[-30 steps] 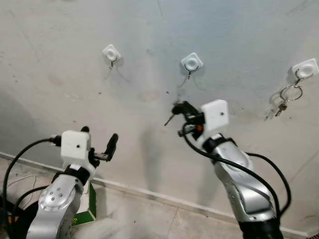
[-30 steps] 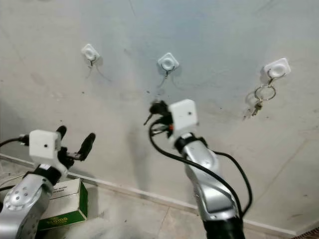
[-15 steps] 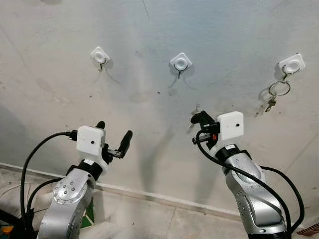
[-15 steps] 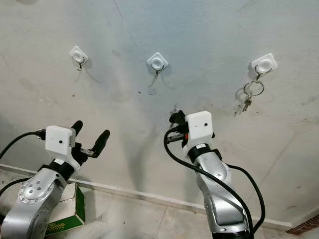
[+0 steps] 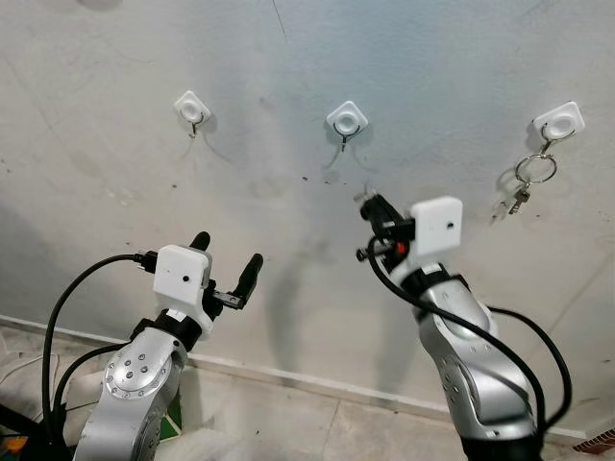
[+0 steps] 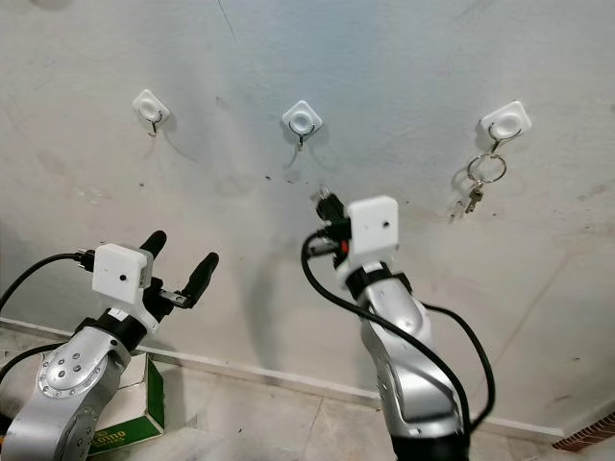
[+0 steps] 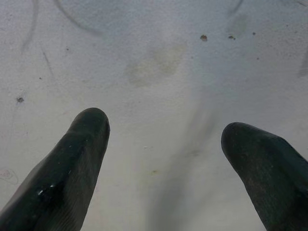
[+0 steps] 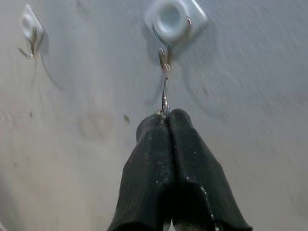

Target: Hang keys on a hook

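- Right now my right gripper is raised toward the wall, just below the middle hook, with its two black fingers pressed tight together.
- Pinched between those fingertips is a thin metal key ring, seen edge-on; it sticks up from the tips toward the hook's wire.
- From my wrist camera the ring's top lies close under the hook's wire, but I cannot tell whether the two touch.
- From my head cameras the held ring is only a small pale blur at the tip of my right gripper; I cannot make out any keys hanging from it.
- Three white square hooks sit in a row on the wall: the left hook, the middle one, and the right hook.
- A second key ring with keys hangs from the right hook, well apart from my right gripper.
- My left gripper is held lower, out toward the wall and well below the left hook, its fingers spread wide with nothing between them.
- At the foot of the wall lies a white and green box, beside my left arm.
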Motion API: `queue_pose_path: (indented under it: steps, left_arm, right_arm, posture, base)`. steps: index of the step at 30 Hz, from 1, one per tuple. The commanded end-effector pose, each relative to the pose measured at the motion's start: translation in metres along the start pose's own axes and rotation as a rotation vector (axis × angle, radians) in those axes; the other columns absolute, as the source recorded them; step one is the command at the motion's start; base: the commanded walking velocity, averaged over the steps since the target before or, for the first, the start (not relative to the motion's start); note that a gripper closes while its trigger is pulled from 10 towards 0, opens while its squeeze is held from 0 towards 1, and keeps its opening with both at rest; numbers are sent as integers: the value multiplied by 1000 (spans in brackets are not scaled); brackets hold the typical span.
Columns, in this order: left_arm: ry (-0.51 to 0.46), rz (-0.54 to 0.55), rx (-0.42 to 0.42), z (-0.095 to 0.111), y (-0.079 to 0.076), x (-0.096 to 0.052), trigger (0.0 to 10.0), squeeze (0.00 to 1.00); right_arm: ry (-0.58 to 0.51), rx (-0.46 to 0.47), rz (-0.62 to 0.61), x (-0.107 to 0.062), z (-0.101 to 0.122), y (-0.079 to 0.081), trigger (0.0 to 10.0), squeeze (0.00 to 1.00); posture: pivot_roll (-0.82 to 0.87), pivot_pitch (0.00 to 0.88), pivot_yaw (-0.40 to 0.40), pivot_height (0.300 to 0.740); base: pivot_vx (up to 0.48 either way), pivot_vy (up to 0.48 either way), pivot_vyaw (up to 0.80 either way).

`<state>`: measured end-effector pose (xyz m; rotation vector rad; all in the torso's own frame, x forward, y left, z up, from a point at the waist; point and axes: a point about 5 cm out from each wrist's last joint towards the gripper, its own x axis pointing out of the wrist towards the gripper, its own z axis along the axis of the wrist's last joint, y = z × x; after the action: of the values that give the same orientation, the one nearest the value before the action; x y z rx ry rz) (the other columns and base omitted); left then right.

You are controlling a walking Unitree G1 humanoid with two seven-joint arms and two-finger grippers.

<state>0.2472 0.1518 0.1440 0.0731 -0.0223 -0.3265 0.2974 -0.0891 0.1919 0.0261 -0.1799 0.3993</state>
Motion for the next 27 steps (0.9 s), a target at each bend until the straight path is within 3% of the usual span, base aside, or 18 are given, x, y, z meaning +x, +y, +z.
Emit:
queue_pose_path:
  steps: [1, 11, 27]
  left_arm:
    - [5, 8, 14, 0, 2, -1, 10000, 0]
    - [3, 15, 23, 0, 3, -2, 10000, 0]
    - [6, 15, 26, 1, 4, -3, 10000, 0]
  right_arm:
    - [-26, 7, 32, 7, 4, 6, 10000, 0]
    - [-77, 22, 131, 33, 14, 19, 10000, 0]
    - [-115, 77, 86, 48, 18, 23, 10000, 0]
  posture:
    - [95, 0, 83, 740]
    - [124, 0, 71, 740]
    - [128, 0, 76, 740]
  base:
    - [0, 0, 0]
    - [0, 0, 0]
    - [0, 0, 0]
